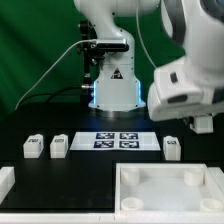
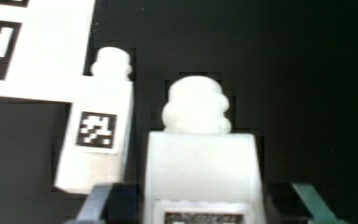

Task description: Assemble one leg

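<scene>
The gripper (image 1: pixel 202 124) hung at the right edge of the exterior frame, jaws clenched on the leg (image 2: pixel 202 160), clear of the black table (image 1: pixel 90 165). A second leg (image 1: pixel 172 148) stood lower left of it, the marker board (image 1: pixel 118 140) at centre

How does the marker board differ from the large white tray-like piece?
The marker board lies flat and carries black-and-white tags; the tray-like piece has raised rims and shows no tags. The tray-like piece looks larger than the marker board. Both are white, on the black table.
</scene>
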You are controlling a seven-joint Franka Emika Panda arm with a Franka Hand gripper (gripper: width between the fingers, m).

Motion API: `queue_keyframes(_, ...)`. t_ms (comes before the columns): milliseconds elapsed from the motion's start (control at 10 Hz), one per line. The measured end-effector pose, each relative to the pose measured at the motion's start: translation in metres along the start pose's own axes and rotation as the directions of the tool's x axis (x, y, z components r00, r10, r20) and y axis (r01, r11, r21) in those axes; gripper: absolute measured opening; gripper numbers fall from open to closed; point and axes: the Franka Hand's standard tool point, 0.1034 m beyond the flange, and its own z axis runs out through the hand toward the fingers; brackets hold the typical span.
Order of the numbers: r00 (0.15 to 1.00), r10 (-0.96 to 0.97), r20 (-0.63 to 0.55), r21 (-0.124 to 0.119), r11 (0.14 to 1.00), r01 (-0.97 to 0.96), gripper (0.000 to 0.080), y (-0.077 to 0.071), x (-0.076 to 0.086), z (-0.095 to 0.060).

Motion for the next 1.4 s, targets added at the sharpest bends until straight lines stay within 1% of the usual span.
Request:
queue_keyframes(100, 0.994, 0.000, -0.110, -0.004, 1.000, -0.001, 0.0290, 0.000, 0.008, 0.002)
queue_keyframes(200, 0.973, -0.002, -0.230, -0.010, 1.000, 0.000, 0.0290, 0.001, 0.012, 0.000)
queue_keyframes(300, 0.940, -0.003, -0.341, -0.017, 1.000, -0.003, 0.0290, 0.006, 0.012, -0.008)
queue_keyframes(400, 0.908, -0.076, -0.412, -0.053, 0.997, 0.060, 0.0290, 0.019, 0.018, -0.033)
queue_keyframes(500, 0.852, -0.094, -0.515, -0.068, 0.995, 0.068, 0.0290, 0.032, 0.032, -0.070)
queue_keyframes(600, 0.769, -0.133, -0.625, -0.099, 0.991, 0.092, 0.0290, 0.042, 0.051, -0.094)
queue_keyframes(700, 0.692, -0.167, -0.702, -0.132, 0.986, 0.104, 0.0290, 0.052, 0.068, -0.110)
queue_keyframes(800, 0.683, -0.157, -0.713, -0.124, 0.988, 0.097, 0.0290, 0.050, 0.074, -0.115)
queue_keyframes(900, 0.576, -0.172, -0.799, -0.145, 0.985, 0.094, 0.0290, 0.050, 0.080, -0.127)
queue_keyframes(1000, 0.479, -0.175, -0.860, -0.162, 0.984, 0.069, 0.0290, 0.057, 0.077, -0.123)
queue_keyframes(1100, 0.426, -0.179, -0.887, -0.172, 0.984, 0.055, 0.0290, 0.061, 0.076, -0.120)
queue_keyframes(1200, 0.296, -0.189, -0.936, -0.190, 0.981, 0.025, 0.0290, 0.067, 0.077, -0.127)
queue_keyframes(1300, 0.296, -0.184, -0.937, -0.187, 0.982, 0.019, 0.0290, 0.073, 0.080, -0.108)
queue_keyframes(1400, 0.390, -0.166, -0.906, -0.165, 0.986, 0.036, 0.0290, 0.067, 0.087, -0.097)
